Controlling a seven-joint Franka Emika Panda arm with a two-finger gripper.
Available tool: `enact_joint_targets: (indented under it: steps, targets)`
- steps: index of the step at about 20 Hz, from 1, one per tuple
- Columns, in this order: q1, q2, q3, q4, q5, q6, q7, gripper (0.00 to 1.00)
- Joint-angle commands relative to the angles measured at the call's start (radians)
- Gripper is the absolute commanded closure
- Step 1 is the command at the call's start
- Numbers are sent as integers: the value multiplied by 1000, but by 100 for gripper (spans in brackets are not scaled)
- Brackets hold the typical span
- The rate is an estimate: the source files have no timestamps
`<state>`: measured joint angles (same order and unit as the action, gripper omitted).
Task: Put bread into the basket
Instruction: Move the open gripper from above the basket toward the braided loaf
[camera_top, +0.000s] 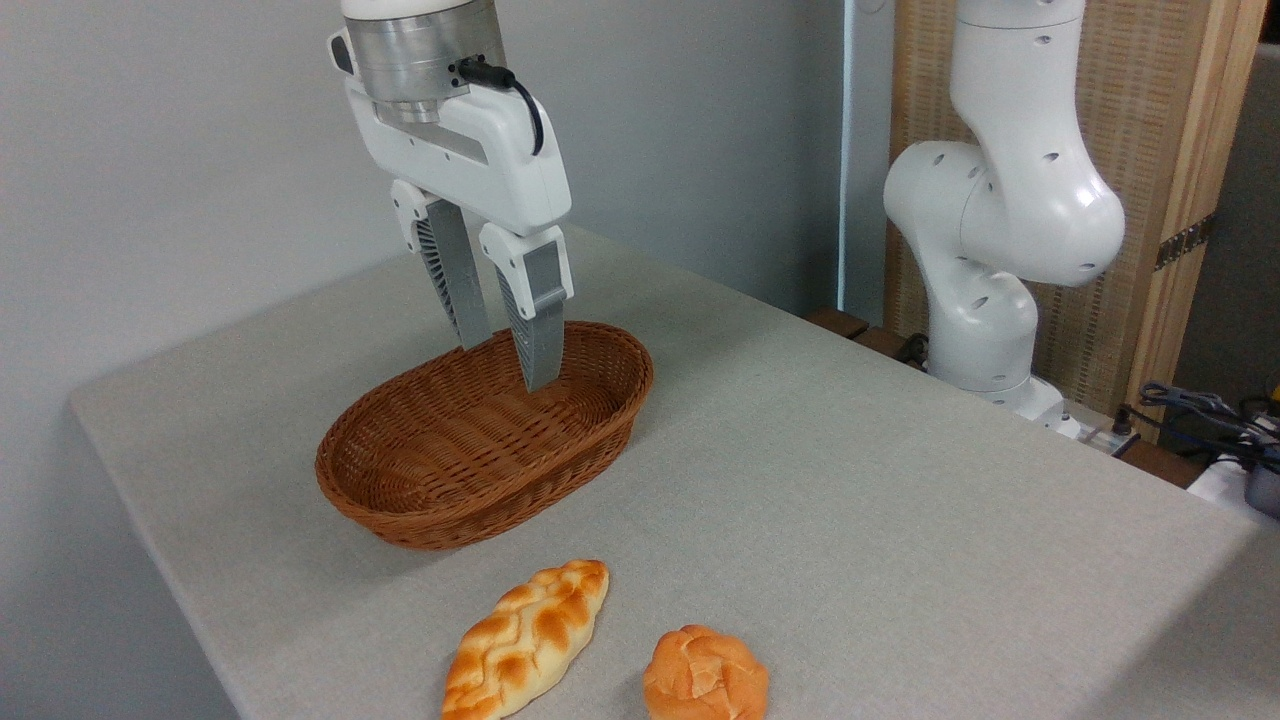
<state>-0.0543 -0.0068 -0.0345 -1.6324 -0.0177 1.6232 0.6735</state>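
A: Camera view first. Where is the bread (527, 640)?

B: On the table (850, 480), near the front edge, lying at a slant with one pointed end toward the basket (485, 440) and the other running off the bottom of the picture. It is braided, pale yellow with toasted orange-brown patches, and glossy.

A: Is it touching the basket?

B: No. A strip of bare grey cloth lies between them. The basket sits further back and a little to the left, and nothing is in it.

A: And the gripper (505, 360)?

B: It hangs above the basket's far half, pointing down. The two ribbed grey fingers (540, 320) stand apart with a clear gap between them and nothing held. How high their tips are relative to the rim, and whether they reach inside the basket, I cannot tell from this angle.

A: Anything beside the bread?

B: A bun (705, 675), round, knotted and orange, just to its right, not touching it, also near the front edge.

A: The rest of the scene?

B: The arm (1000, 210) rises white and jointed at the right, behind the table's far edge. A wooden panel (1150, 150) stands behind it, and some cables (1200, 410) lie at the far right. The wall (150, 150) is plain grey.
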Motion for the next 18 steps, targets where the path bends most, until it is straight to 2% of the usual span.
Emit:
enact_joint_targets:
  steps: [1, 11, 14, 18]
  targets:
    - [1, -12, 2, -23, -24, -14, 20, 0]
    - [1, -12, 2, -27, -25, 6, 20, 0]
    - [2, -38, 8, -102, -25, 119, 23, 0]
    - [8, -59, 42, -262, -25, 358, 17, 0]
